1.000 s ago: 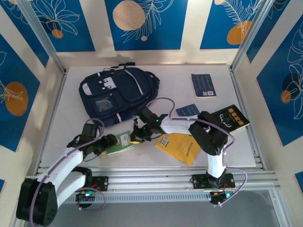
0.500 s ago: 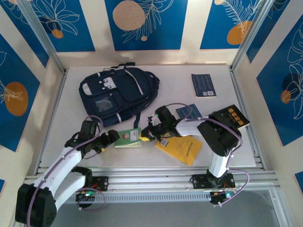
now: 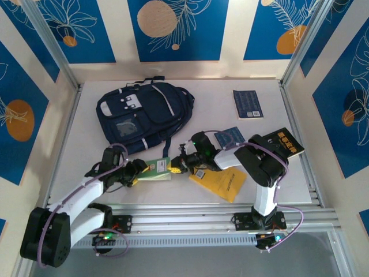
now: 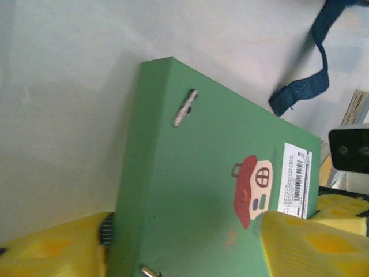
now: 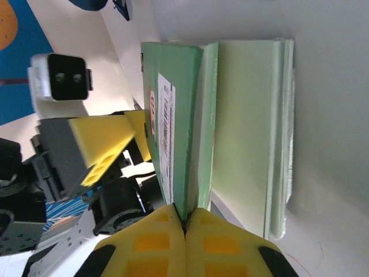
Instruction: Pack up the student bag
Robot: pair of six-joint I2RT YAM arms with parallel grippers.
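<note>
both low, left gripper (image 3: 139, 170), right gripper (image 3: 174, 167) on book (image 3: 155, 169)

Overhead looks down; close wrists share green book (image 4: 202, 190).

navy student bag (image 3: 141, 115), lying flat, table's far-left

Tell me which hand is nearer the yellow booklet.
Right. The right hand pinches the green book's cover just left of the yellow booklet; the left hand sits at the book's far end, farther away.
</note>
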